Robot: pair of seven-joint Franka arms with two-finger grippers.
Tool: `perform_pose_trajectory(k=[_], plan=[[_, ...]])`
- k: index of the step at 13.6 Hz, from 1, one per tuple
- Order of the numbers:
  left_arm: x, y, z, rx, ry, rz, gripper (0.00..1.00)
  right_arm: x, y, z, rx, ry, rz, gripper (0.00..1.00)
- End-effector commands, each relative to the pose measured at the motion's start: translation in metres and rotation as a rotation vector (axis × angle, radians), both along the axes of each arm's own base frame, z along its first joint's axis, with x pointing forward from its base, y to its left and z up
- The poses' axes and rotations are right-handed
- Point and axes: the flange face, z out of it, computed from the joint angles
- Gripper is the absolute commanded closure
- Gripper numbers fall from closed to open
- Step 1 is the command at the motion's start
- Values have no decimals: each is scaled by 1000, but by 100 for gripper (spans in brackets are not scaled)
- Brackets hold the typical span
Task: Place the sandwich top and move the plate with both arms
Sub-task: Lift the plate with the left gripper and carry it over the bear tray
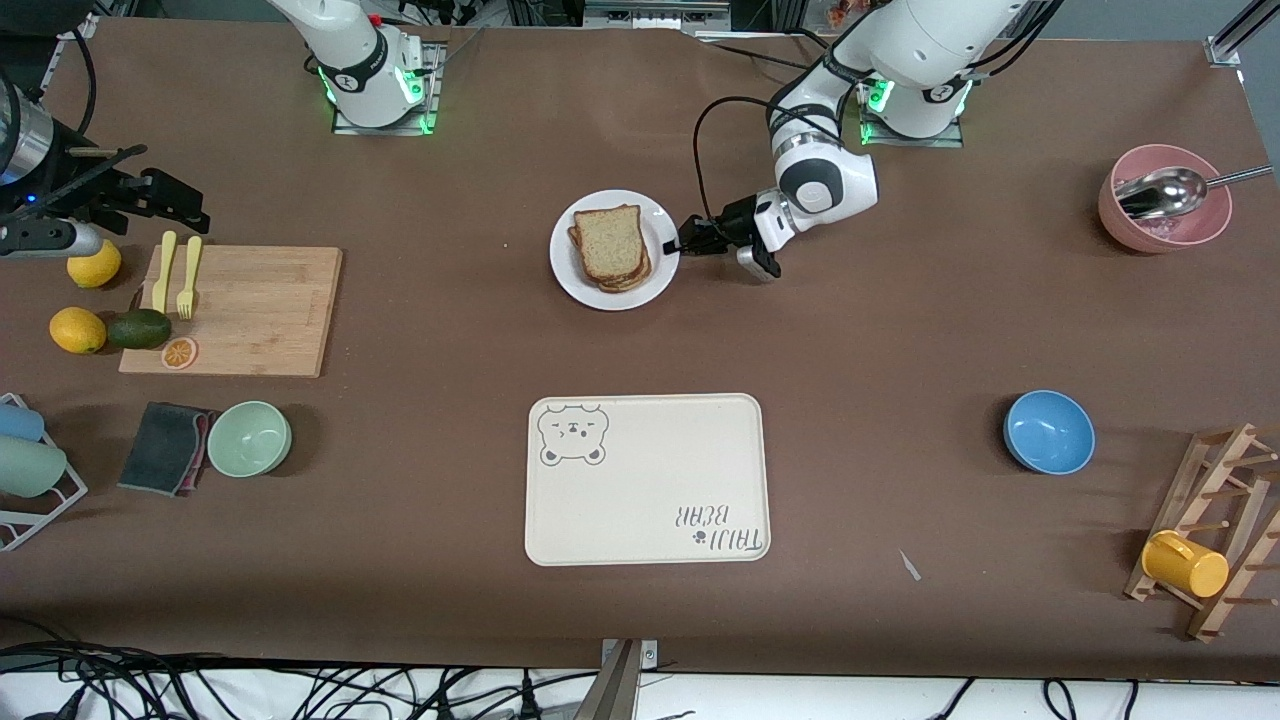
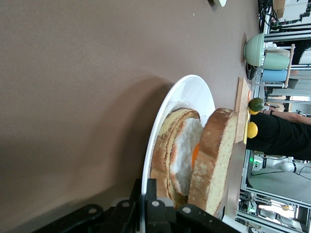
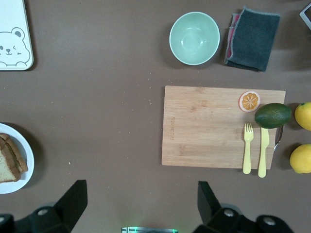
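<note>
Bear tray (image 1: 648, 480) lies nearest; left gripper (image 1: 690, 240) clamps plate (image 1: 575, 280) rim (sandwich top (image 1: 608, 243) placed); right gripper (image 3: 141, 204) spread.

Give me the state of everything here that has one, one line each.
Sandwich top: lying on the sandwich, on the plate.
Plate: on the table, rim in the left claw.
Left claw: shut on the plate's rim.
Right claw: open, up over bare table.
Pink bowl: upright, holding a metal scoop.
Yellow mug: on its side on the wooden rack.

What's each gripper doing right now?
Left gripper: shut on the plate rim, sandwich top already on.
Right gripper: open, holding nothing, up over the table near the cutting board.
</note>
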Motion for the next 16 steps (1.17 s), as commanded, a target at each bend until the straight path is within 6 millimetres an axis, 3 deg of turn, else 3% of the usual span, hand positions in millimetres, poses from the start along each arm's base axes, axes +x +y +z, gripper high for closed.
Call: perform_pose_trajectory(k=[1,6,8,11,16], plan=[[12,2,4,1,-30,42,100,0,1,7,-4,6,11,0],[63,-6,31,-51,-105,102,100,-1,1,7,-4,9,11,0],[94,0,44,-31,-140,149,100,-1,0,6,-4,14,9,0],[143,-7,59,4,-172,217,100,-1,0,6,-4,16,9,0],[226,10,51,17,-208,356,100,-1,0,6,-4,16,9,0]])
